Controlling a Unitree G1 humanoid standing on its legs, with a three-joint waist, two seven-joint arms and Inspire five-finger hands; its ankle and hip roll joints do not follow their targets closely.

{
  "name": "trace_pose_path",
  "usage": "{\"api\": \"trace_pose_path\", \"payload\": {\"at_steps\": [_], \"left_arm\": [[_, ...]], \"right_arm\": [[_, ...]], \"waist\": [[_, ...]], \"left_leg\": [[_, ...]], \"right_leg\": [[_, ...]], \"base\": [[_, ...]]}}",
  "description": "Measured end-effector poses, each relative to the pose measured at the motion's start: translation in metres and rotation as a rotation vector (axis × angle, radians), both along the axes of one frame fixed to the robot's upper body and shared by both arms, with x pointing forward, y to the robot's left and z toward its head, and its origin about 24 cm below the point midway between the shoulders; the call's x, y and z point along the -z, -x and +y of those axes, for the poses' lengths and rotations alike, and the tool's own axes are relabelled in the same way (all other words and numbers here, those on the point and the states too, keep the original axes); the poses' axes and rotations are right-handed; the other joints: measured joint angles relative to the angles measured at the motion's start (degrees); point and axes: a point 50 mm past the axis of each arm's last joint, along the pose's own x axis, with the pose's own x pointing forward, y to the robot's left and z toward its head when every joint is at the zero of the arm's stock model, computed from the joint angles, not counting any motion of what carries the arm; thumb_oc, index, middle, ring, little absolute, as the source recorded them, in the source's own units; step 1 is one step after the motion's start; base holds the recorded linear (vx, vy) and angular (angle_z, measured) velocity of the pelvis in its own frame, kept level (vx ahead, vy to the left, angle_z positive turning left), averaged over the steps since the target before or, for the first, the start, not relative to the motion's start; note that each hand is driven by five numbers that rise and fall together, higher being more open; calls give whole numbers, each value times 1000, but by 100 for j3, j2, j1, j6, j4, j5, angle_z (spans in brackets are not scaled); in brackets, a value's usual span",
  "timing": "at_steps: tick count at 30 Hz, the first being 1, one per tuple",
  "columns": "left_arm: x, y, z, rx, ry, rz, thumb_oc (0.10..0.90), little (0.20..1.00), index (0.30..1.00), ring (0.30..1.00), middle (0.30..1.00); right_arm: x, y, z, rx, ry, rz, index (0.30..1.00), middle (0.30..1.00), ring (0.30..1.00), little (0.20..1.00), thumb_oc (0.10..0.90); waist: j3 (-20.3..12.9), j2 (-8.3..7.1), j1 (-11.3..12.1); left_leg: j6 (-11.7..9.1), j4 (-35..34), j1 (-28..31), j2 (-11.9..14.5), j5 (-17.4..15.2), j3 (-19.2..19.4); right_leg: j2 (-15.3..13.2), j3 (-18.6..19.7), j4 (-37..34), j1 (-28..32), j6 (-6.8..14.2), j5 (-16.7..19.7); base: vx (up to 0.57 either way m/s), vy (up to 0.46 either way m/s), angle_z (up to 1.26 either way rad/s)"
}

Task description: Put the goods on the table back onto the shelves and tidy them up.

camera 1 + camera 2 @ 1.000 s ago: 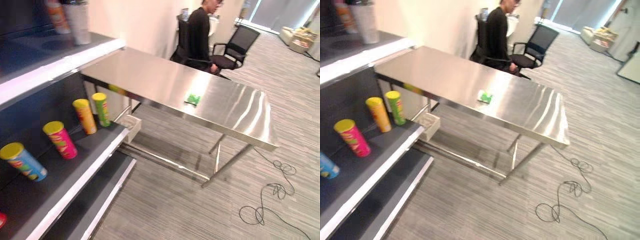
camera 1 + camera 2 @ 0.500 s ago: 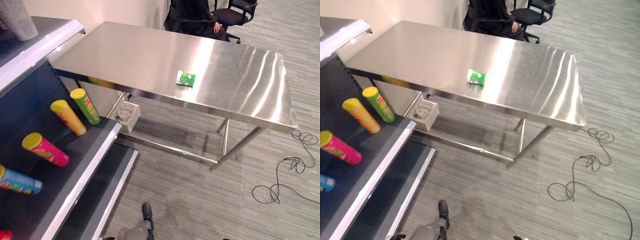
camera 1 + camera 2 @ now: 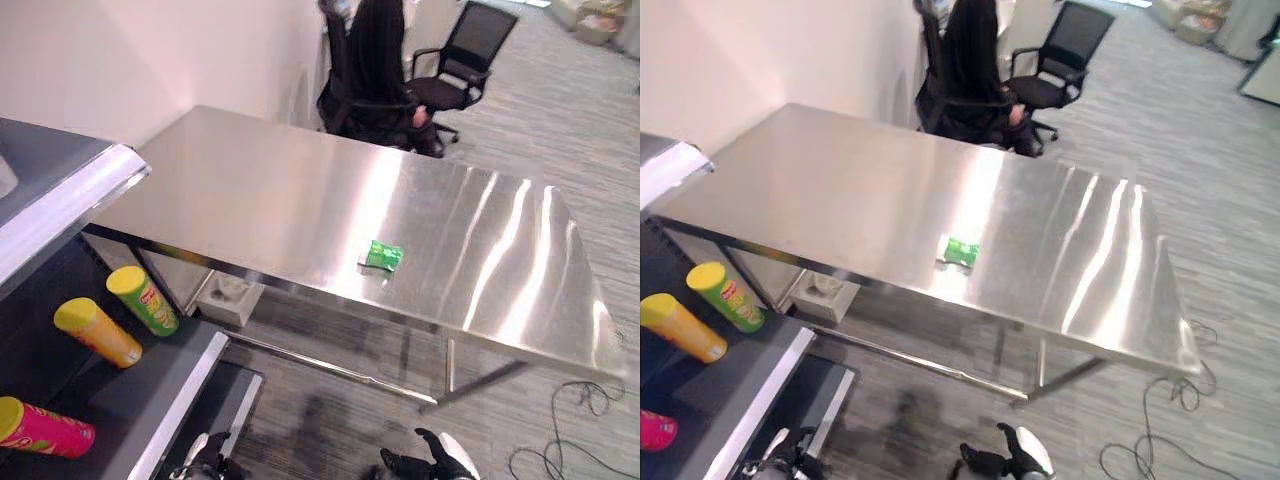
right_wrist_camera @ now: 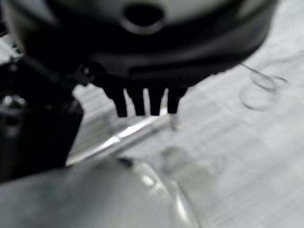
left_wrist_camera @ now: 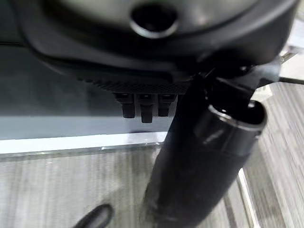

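Note:
A small green packet (image 3: pixel 382 256) lies alone on the steel table (image 3: pixel 270 200), near its front edge. To the left, the dark shelf (image 3: pixel 175 395) holds a green can (image 3: pixel 143 300), a yellow can (image 3: pixel 97 333) and a pink can (image 3: pixel 45 428), all standing upright. My left hand (image 3: pixel 205 455) and right hand (image 3: pixel 430 462) hang high over the floor, well short of the table. Both are open, and their fingers (image 5: pixel 142 105) (image 4: pixel 142 102) hold nothing.
A person in dark clothes (image 3: pixel 375 60) sits behind the table, with a black office chair (image 3: pixel 465 55) beside. A white box (image 3: pixel 230 298) stands on the floor under the table's left end. The upper shelf's white edge (image 3: pixel 60 215) juts out at the left.
The camera has swung, so the whole picture has shifted. The packet and cans keep their places. Both hands now show at the bottom edge, the right one newly in sight.

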Motion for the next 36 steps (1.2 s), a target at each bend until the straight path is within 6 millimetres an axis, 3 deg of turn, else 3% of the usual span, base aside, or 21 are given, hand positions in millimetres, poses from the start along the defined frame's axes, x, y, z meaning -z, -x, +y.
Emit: {"api": "trace_pose_path", "payload": {"at_steps": [1, 2, 3, 4, 6, 8, 11, 15, 20, 22, 23, 25, 27, 30, 31, 32, 33, 34, 36], "left_arm": [[0, 2, 2, 0, -5, 0, 800, 900, 900, 900, 900], [1, 14, 8, -10, -16, 14, 800, 900, 900, 900, 900], [6, 22, -2, -28, 7, 31, 800, 900, 900, 900, 900], [9, 30, -5, -38, 15, 48, 800, 900, 900, 900, 900], [8, 29, -5, -52, 22, 41, 800, 900, 900, 900, 900], [9, 34, -5, -56, 19, 55, 800, 900, 900, 900, 900], [11, 43, -3, -58, 17, 72, 800, 900, 900, 900, 900], [12, 45, -7, -55, 29, 71, 800, 900, 900, 900, 900], [11, 42, -5, -52, 23, 66, 800, 900, 900, 900, 900], [9, 29, -6, -41, 20, 42, 800, 900, 900, 900, 900], [2, 11, 0, -45, 6, -6, 800, 900, 900, 900, 900], [5, 16, -3, -64, 16, 7, 800, 900, 900, 900, 900], [7, 16, -11, -64, 39, 7, 800, 900, 900, 900, 900], [10, 14, -31, -7, 71, 19, 800, 900, 900, 900, 900], [11, 16, -37, 20, 75, 28, 800, 900, 900, 900, 900], [8, 2, -45, 91, 78, 1, 800, 900, 900, 900, 900], [9, 3, -51, 129, 80, 6, 800, 900, 900, 900, 900], [8, -1, -59, 205, 76, -4, 800, 900, 900, 900, 900], [6, -5, -55, 255, 46, -6, 800, 900, 900, 900, 900]], "right_arm": [[2, 4, 4, -8, -6, 13, 900, 900, 900, 900, 800], [4, 11, 11, -38, -11, 33, 900, 900, 900, 900, 800], [4, 13, 7, -54, 8, 43, 900, 900, 900, 900, 800], [4, 14, 7, -67, 14, 44, 900, 900, 900, 900, 800], [1, 8, 7, -131, 31, 28, 900, 900, 900, 900, 800], [-4, 2, 2, -190, 50, 16, 900, 900, 900, 900, 800], [-2, 8, -2, -203, 62, 36, 900, 900, 900, 900, 800], [2, 29, -7, -209, 67, 96, 900, 900, 900, 900, 800], [2, 32, -3, -218, 49, 90, 900, 900, 900, 900, 800], [1, 26, -2, -234, 52, 75, 900, 900, 900, 900, 800], [-4, 7, -3, -251, 65, 29, 900, 900, 900, 900, 800], [-6, 5, -9, -225, 73, 17, 900, 900, 900, 900, 800], [-12, 3, -23, -195, 103, 3, 900, 900, 900, 900, 800], [-24, 3, -45, -117, 127, -46, 900, 900, 900, 900, 800], [-27, 3, -49, -86, 126, -66, 900, 900, 900, 900, 800], [-29, 7, -50, -38, 102, -74, 900, 900, 900, 900, 800], [-30, 9, -47, -41, 90, -84, 900, 900, 900, 900, 800], [-28, 16, -38, -57, 54, -78, 900, 900, 900, 900, 800], [-23, 24, -21, -70, 0, -62, 900, 900, 900, 900, 800]], "waist": [[-45, -179, 61], [-130, -519, 51], [-236, -236, 104], [-275, -301, 143], [-256, -360, 364], [-212, -367, 386], [-210, -324, 363], [-308, -167, 328], [-315, -144, 164], [-204, -271, 91], [46, -436, 30], [89, -326, -71], [180, -32, -196], [200, 362, -451], [217, 459, -466], [223, 276, -681], [201, 159, -659], [216, -117, -790], [189, -381, -802]], "left_leg": [[-80, 120, 79, -10, -51, 61], [-240, 236, 287, -192, -155, 110], [-325, 306, 325, 70, -280, 196], [-331, 604, 169, 148, -280, 217], [-385, 1107, -265, 226, -304, 96], [-419, 679, -420, 206, -279, 115], [-543, 148, -501, 206, -118, 100], [-315, 102, -756, 316, 490, 77], [-234, 142, -846, 166, 449, -46], [-275, 739, -1305, 6, 471, -92], [-336, 1355, -1565, 134, 179, 527], [-609, 1518, -1378, 821, 197, 889], [-882, 1318, -956, 1367, 387, 1005], [-1029, 383, -464, 1270, 568, 890], [-897, 5, -336, 1146, 691, 1004], [-951, -78, -260, 806, 584, 1084], [-867, -83, -297, 697, 570, 1095], [-680, -75, -321, 385, 402, 1086], [-558, -74, -420, 172, 344, 1221]], "right_leg": [[156, 335, -327, 49, -76, 348], [65, 249, -289, 145, -612, 1348], [248, 59, -188, 273, -626, 1167], [284, 32, -404, 415, -680, 1012], [328, -24, -1176, 792, -783, 1231], [363, -175, -1734, 1108, -831, 1419], [485, -280, -1772, 1425, -698, 1210], [695, -290, -1774, 1673, -739, 918], [527, -485, -1770, 1680, -581, 877], [306, -699, -1760, 1585, -542, 848], [9, -744, -1724, 1595, -683, 926], [10, -741, -1720, 1664, -671, 919], [6, -703, -1718, 1812, -645, 932], [-49, -563, -1606, 1792, -440, 969], [-89, -578, -1442, 1726, -313, 881], [-430, -536, -999, 1436, -43, 737], [-625, -503, -828, 1333, 63, 685], [-851, -458, -804, 1195, 255, 805], [-1073, -343, -834, 980, 327, 980]], "base": [[170, -207, 100], [147, -193, 77], [97, -163, 80], [62, -139, 39], [39, -126, 34], [29, -92, 41], [40, -44, 16], [-38, -6, -15], [-135, 35, 16], [-134, 185, 50], [-74, 262, 37], [-57, 219, 10], [30, 269, -15], [-67, 314, -18], [-88, 210, -4], [-206, 377, -7], [-186, 265, -5], [-248, 323, -23], [-212, 171, -44]]}}
